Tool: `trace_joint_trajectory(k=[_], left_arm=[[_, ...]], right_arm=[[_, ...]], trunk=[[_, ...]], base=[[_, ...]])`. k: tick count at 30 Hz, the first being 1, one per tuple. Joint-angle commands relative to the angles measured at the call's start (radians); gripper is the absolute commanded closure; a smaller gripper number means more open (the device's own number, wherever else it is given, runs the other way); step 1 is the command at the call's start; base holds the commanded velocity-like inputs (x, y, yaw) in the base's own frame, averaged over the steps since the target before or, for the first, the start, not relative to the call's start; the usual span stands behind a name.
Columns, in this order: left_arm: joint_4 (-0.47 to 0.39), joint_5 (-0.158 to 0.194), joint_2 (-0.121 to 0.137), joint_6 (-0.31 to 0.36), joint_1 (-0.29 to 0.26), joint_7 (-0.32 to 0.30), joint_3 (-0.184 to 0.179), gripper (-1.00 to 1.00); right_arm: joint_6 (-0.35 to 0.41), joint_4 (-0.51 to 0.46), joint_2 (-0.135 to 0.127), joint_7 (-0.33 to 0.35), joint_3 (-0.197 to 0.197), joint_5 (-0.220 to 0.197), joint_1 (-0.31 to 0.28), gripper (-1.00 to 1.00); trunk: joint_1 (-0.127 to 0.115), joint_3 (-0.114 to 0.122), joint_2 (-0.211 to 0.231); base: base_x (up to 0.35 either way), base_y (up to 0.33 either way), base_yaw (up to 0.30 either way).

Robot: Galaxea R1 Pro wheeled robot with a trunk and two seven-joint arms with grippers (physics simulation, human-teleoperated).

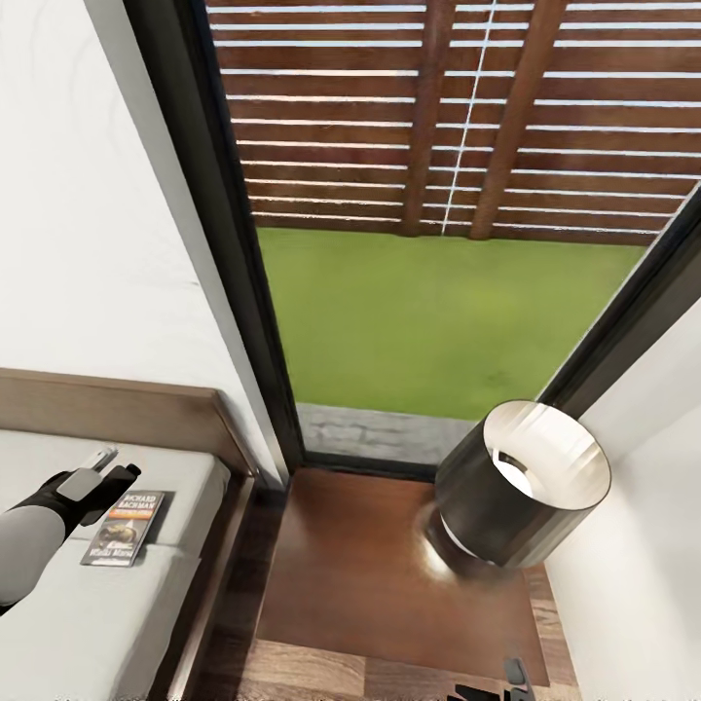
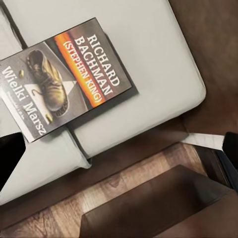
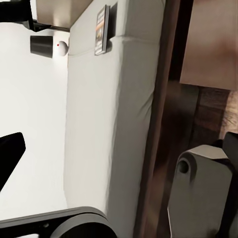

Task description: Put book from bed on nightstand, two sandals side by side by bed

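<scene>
Pale grey-white mattress of the dark-framed wooden bed [image 1: 146, 467] fills the near left of my head view, and on it lies the thin paperback book with the white "RICHARD BACHMAN" lettering and orange band [image 1: 125, 527], flat, cover up, close to the mattress edge that faces the nightstand. My left pincer [image 1: 97, 477] hovers just to the left of the book and a little beyond it; from the head view I judge its fingers parted with nothing between them, and the wrist camera looks straight down on the cover [image 2: 64, 79] with only dark finger edges at the sides. It has not touched the book.

To the right of the bed, apart from it by a strip of plank floor, stands the low glossy reddish-brown wooden nightstand [image 1: 370, 574], carrying a dark drum-shaded lamp [image 1: 521, 482] on its far right part (the near left of the top is bare, which suits me). My right pincer [image 1: 511, 682] barely peeks in at the near edge; whether it is open I cannot tell.

So the step in hand is picking up the book. Next I should bring the left pincer over the book's edge, lower and grip, then carry it right to the bare wood.
</scene>
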Motion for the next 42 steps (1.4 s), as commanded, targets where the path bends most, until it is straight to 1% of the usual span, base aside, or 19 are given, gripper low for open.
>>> trace_joint_trajectory(k=[1,13,17,20,22,24,25,28,32,34,35,36,38,40,42], left_arm=[[-0.002,0.011,0.000,0.005,0.000,0.005,-0.004,-1.00],[-0.002,0.011,0.000,0.003,0.000,0.005,-0.004,-1.00],[-0.003,0.010,0.005,0.001,0.000,0.005,-0.003,-1.00],[-0.005,0.009,0.023,-0.009,0.000,0.005,0.000,-1.00],[-0.006,0.009,0.035,-0.028,0.000,0.005,0.001,-1.00],[-0.006,0.009,0.045,-0.068,0.000,0.004,0.002,-1.00],[-0.006,0.009,0.045,-0.075,0.000,0.001,0.002,-1.00],[-0.004,0.010,0.045,-0.082,0.000,-0.036,0.002,-1.00],[-0.017,0.007,0.045,-0.085,0.000,-0.163,0.001,-1.00],[-0.055,0.005,0.042,-0.086,0.000,-0.214,-0.002,-1.00],[-0.065,0.005,0.039,-0.087,0.000,-0.219,-0.003,-1.00],[-0.095,0.004,0.027,-0.087,0.000,-0.229,-0.004,-1.00],[-0.124,0.003,0.016,-0.087,0.000,-0.235,-0.004,-1.00],[-0.164,0.002,0.016,-0.085,0.000,-0.237,-0.004,-1.00],[-0.231,0.000,0.017,-0.078,0.000,-0.235,-0.004,-1.00]], right_arm=[[-0.010,0.004,0.000,0.002,0.002,-0.003,-0.002,-1.00],[-0.010,0.004,0.000,0.002,0.002,-0.003,-0.002,-1.00],[-0.010,0.004,0.000,0.002,0.002,-0.003,-0.002,-1.00],[-0.010,0.004,0.000,0.002,0.002,-0.003,-0.002,-1.00],[-0.010,0.004,0.000,0.002,0.002,-0.003,-0.002,-1.00],[-0.010,0.004,0.000,0.002,0.002,-0.003,-0.002,-1.00],[-0.010,0.004,0.000,0.002,0.002,-0.003,-0.002,-1.00],[-0.010,0.004,0.000,0.002,0.002,-0.003,-0.002,-1.00],[-0.010,0.004,0.000,0.002,0.002,-0.003,-0.002,-1.00],[-0.010,0.004,0.000,0.002,0.002,-0.003,-0.002,-1.00],[-0.010,0.004,0.000,0.002,0.002,-0.003,-0.002,-1.00],[-0.011,0.004,0.000,0.002,0.002,-0.003,-0.002,-1.00],[-0.011,0.004,0.000,0.002,0.002,-0.003,-0.002,-1.00],[-0.012,0.004,0.001,0.002,0.003,-0.003,-0.002,-1.00],[-0.012,0.004,0.001,0.002,0.003,-0.003,-0.002,-1.00]], trunk=[[0.000,-0.003,-0.001],[0.000,-0.022,-0.001],[0.000,-0.028,-0.001],[0.000,-0.033,-0.001],[0.000,-0.036,-0.001],[0.000,-0.039,-0.001],[0.000,-0.041,-0.001],[0.000,-0.046,-0.001],[0.000,-0.052,-0.001],[0.000,-0.055,-0.001],[0.000,-0.057,-0.001],[0.000,-0.058,-0.001],[0.000,-0.062,-0.001],[0.000,-0.065,-0.001],[0.000,-0.068,-0.001]], base=[[0.000,0.000,0.000],[0.000,0.000,0.000],[0.000,0.000,0.000],[0.000,0.000,0.000],[0.000,0.000,0.000],[0.000,0.000,0.000],[0.000,0.000,0.000],[0.000,0.000,0.000],[0.000,0.000,0.000],[0.000,0.000,0.000],[0.000,0.000,0.000],[0.000,0.000,0.000],[0.000,0.000,0.000],[0.000,0.000,0.000],[0.000,0.000,0.000]])
